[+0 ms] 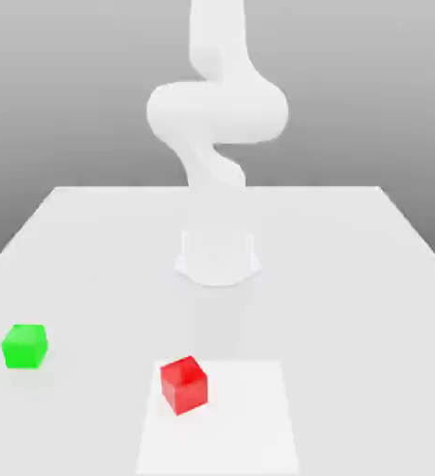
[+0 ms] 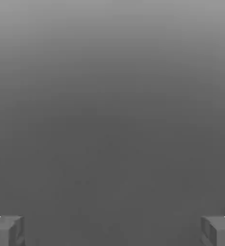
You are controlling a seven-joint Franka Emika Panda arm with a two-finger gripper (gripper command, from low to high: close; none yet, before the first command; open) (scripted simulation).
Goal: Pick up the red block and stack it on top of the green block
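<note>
The two-finger grey pincer (image 2: pixel 112 230) is standing spread wide, its fingertips (image 2: pixel 6 230) far apart and gripping nothing, with only grey floor between them. The small matte red cube (image 1: pixel 184 384) is sitting on the white table (image 1: pixel 351 279), well apart from the small matte green cube (image 1: pixel 24 346) toward the exterior view's left.

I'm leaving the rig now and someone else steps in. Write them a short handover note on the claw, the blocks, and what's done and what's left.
Claw: open, fingers wide apart, holding nothing.
Red block: on the table, near the front edge, on a paler square patch.
Green block: on the table, apart from the red one, toward the exterior view's left.
Done: nothing yet; neither block is gripped.
Left: grasp the red block, lift it, set it on the green block.
</note>
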